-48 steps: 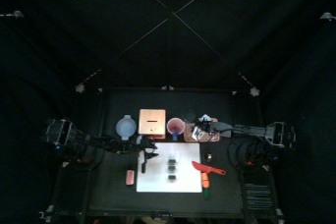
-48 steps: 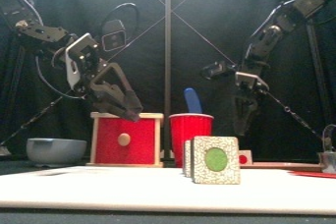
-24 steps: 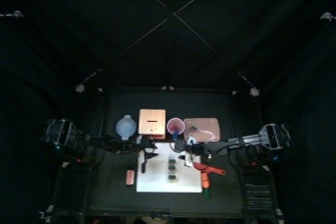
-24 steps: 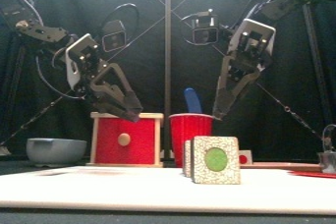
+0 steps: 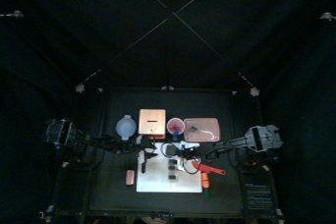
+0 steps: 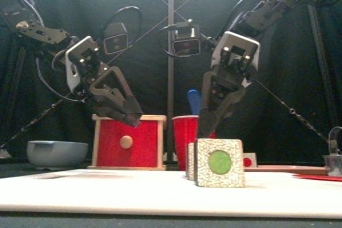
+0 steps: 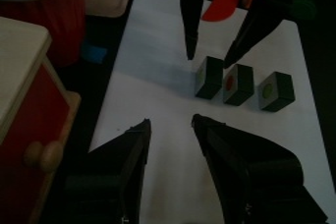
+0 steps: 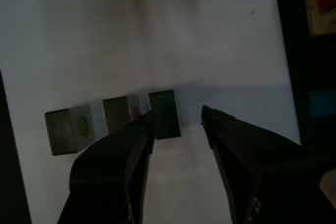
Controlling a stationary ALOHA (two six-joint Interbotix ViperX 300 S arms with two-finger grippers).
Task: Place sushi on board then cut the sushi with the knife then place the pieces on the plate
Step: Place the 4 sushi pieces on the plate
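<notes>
White cutting board (image 5: 164,187) sits at table centre as the work surface. Behind it runs a row: blue-grey bowl (image 5: 125,126), wooden box (image 5: 151,122), red cup (image 6: 194,132), pink tray (image 5: 201,128). The tray has something small in it and is near the board's back right, so a piece only needs a short carry.

Right gripper (image 8: 180,120) reaches past the middle and hangs over the board. Its jaws are apart with nothing between them, pointing down at the sushi (image 7: 238,83). The sushi is three separate blocks standing upright in a row mid-board, close together and pale faces forward. The cut looks done, so the step in hand is likely picking a piece for the tray. The jaws look lined up on the end block, which is the easy one to straddle without bumping its neighbours.

Left gripper (image 7: 171,125) hovers over the board's left side, jaws apart and empty, probably kept clear.

Red knife (image 5: 207,169) lies at the board's right edge, out of the pick path. Blue knife (image 6: 195,100) stands in the cup.
</notes>
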